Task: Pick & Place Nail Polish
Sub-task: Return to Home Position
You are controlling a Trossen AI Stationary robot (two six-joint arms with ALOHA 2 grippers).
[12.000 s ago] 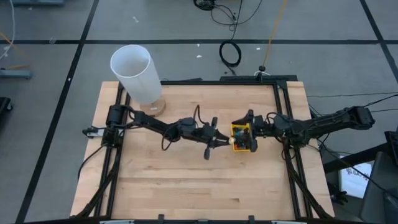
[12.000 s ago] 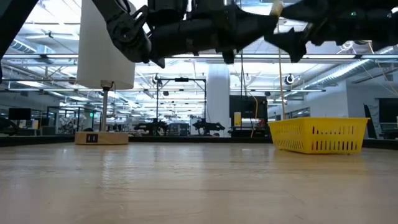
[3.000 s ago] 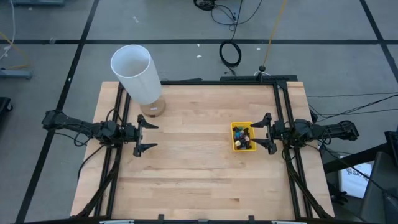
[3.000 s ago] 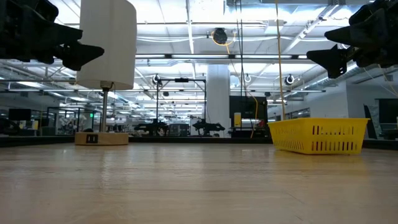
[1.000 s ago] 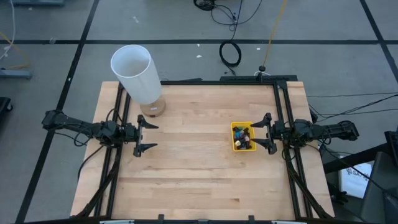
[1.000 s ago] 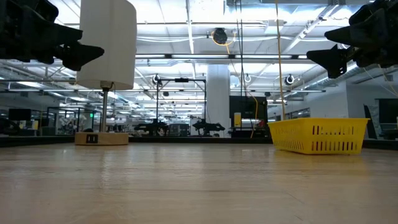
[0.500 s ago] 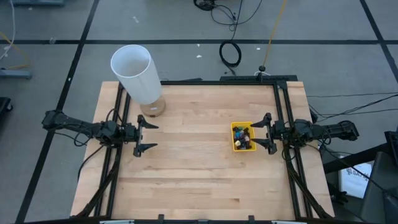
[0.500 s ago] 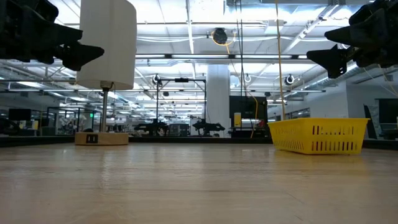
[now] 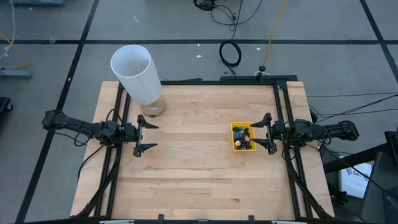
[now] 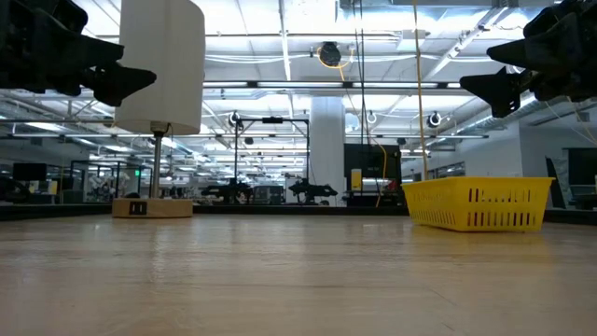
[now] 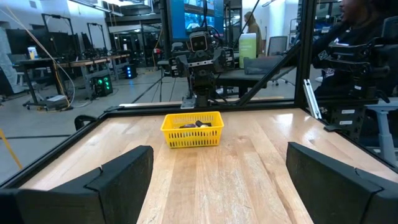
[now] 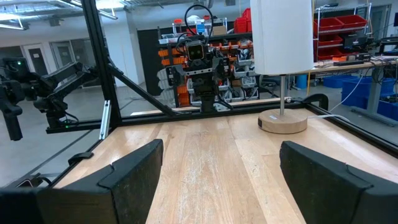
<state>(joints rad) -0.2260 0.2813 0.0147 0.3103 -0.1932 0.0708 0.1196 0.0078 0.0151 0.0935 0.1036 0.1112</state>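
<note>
Hovering over the table's (image 9: 199, 186) left edge, the left gripper (image 9: 148, 137) points right w/ fingers spread wide & nothing between them. Its arm stretches back off the left side. In the low view it hangs high above the wood, at the upper left.

At the far left stands the big white cylinder (image 9: 132, 73) on a round wooden base (image 9: 153, 109), apart from the left gripper.

Right of centre sits the yellow bin (image 9: 233, 140) on the tabletop. The nail polish (image 9: 244, 135) lies inside it: a jumble of small bottles in mixed colours w/ dark caps, count can't be told. In the left wrist view the bin is straight ahead across the wood, w/ dark bottle tops showing at its rim.

Just right of the bin the right gripper (image 9: 262, 134) points left toward it, fingers wide apart & holding nothing. The low view shows it up above the bin, not touching. Its arm runs off the table's right side.
</note>
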